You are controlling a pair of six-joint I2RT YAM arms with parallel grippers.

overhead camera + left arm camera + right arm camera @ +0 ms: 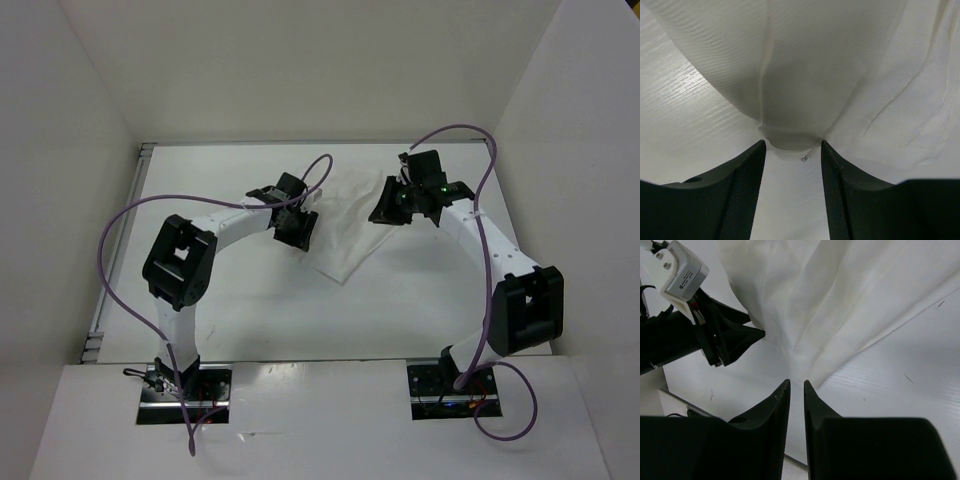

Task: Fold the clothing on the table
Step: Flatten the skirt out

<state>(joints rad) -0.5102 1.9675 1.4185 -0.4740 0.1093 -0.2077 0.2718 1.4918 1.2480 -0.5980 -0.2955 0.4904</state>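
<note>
Top external view is showing the left gripper point(298, 228) hanging low at the left side of the clothing point(345, 225). The clothing is lying flat and wrinkled around the middle of the table point(250, 300), a little toward the far edge. In the left wrist view the jaws are standing about half open. A rounded fold of the cloth is ending just in front of the fingertips point(747, 170), and nothing is being pinched between them.

On the right side of the clothing, the right gripper point(392, 205) is hanging well above the table. In the right wrist view its fingers point(775, 410) are standing only a little apart, with bare table showing through the narrow gap. A pointed corner of the cloth is lying below the tips, but it is not being clamped.

So the garment is lying free, with both grippers at its two sides. I am judging that the step in hand is to take these two sides for a fold.

- The right jaws are needing more opening before they are going forward.
- Both grippers should be going low, nearly touching the table.
- The thin cloth is likely sliding away if it is pushed from the side.
- Lifting should be happening together, so that the fabric is not twisting.
</note>
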